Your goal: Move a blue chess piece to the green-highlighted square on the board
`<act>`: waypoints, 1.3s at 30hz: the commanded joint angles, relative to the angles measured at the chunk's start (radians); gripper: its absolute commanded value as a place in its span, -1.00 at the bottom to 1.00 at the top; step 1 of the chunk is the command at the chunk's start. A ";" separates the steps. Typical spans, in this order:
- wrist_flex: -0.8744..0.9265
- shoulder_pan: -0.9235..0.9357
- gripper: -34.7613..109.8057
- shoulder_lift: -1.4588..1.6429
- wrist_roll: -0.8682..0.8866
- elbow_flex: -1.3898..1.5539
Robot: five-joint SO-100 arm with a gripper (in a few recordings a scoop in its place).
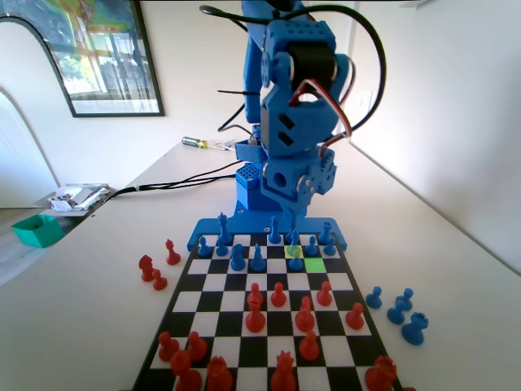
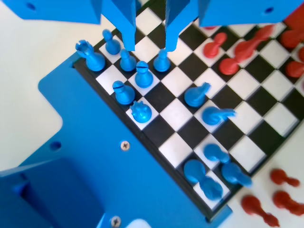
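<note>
Hovering open and empty, tool (image 2: 148,45) over blue chess piece (image 2: 162,61) near board (image 2: 164,159) edge, white cell between jaws.

No lettering, number, brand or sign can be read anywhere here: the flat black-and-white chequered chessboard (image 1: 269,326) carries no legible square markings, the blue plastic arm shows bare surfaces, and the dark-framed wall picture (image 1: 89,53) offers only colours, no readable words.
</note>
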 commanded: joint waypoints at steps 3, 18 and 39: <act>-0.066 -0.018 -0.34 -0.017 0.003 0.029; -0.173 -0.043 -0.34 -0.061 0.020 0.097; -0.279 -0.031 -0.35 -0.132 0.015 0.130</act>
